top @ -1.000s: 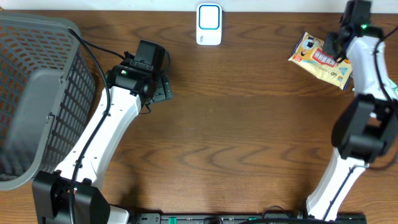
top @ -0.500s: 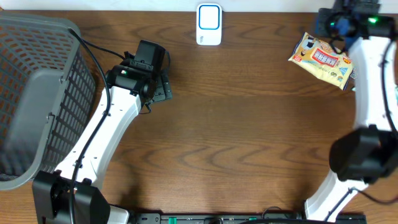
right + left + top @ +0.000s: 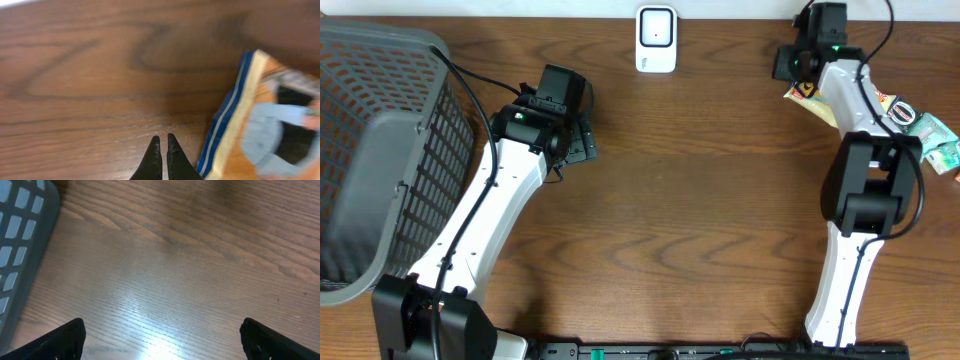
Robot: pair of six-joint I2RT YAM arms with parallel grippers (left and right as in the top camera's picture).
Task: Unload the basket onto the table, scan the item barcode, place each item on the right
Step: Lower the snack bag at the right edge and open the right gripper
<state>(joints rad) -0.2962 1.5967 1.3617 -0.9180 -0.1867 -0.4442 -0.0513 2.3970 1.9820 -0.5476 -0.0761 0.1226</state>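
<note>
The item is a yellow snack packet (image 3: 803,92) with a blue-striped edge, lying at the back right of the table, mostly covered by my right arm in the overhead view. In the right wrist view the packet (image 3: 270,115) fills the right side. My right gripper (image 3: 162,142) is shut with nothing between its fingers, and its tips are over bare wood just left of the packet's edge. From overhead the right gripper (image 3: 790,64) sits just above the packet's left corner. The white and blue scanner (image 3: 656,38) stands at the back centre. My left gripper (image 3: 162,340) is open over bare wood.
A grey mesh basket (image 3: 380,150) fills the left side, and its wall (image 3: 20,240) shows at the left of the left wrist view. A green and white packet (image 3: 935,135) lies at the far right edge.
My right arm has swung left along the back of the table, and its jaws have gone from partly open to shut. The left arm has not moved.
</note>
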